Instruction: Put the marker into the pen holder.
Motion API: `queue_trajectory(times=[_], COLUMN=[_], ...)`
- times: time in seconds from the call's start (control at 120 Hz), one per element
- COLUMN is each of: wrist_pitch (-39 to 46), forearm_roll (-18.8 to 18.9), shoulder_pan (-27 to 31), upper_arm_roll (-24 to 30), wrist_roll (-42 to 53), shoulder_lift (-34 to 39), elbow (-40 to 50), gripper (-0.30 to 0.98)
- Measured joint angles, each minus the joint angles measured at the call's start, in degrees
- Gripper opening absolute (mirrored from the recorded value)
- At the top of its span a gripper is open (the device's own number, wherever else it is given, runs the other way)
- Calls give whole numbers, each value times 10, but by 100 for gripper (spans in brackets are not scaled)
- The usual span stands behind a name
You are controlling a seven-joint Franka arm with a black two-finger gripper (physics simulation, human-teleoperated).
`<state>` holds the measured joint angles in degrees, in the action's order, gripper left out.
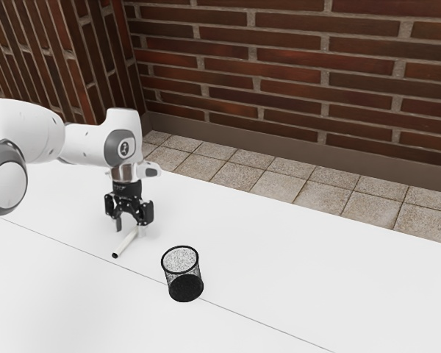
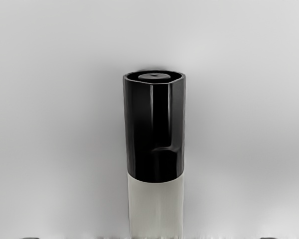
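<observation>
Black two-finger gripper (image 1: 131, 223) over the white tabletop (image 1: 294, 294), and its jaws are spread wide, one to each side, pinching nothing! Right below, the slim off-white marker (image 1: 126, 241) lies flat on the table, one end beneath the hand, its black cap (image 2: 154, 129) reaching out toward the exterior view's lower left. What a look from the wrist view: glossy cap, hollow at its end, pale barrel (image 2: 156, 206) running back under the hand. And over to the exterior view's right, near the marker but apart from it, stands the round black wire-mesh pen holder (image 1: 184, 286), upright, mouth up, marker outside it!
</observation>
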<state>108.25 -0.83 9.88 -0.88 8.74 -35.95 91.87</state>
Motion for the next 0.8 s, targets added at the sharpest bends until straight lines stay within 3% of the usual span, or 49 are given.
queue_trajectory(times=[0.192, 0.367, 0.642, 0.8], wrist_pitch=[0, 0, 2, 14], forearm_roll=[1, 2, 8, 38], shoulder_pan=[-1, -2, -2, -19], upper_arm_roll=[0, 0, 0, 14], wrist_roll=[9, 16, 19, 18], shoulder_lift=[2, 2, 5, 62], elbow=[1, 1, 3, 17], gripper=[24, 3, -8, -10])
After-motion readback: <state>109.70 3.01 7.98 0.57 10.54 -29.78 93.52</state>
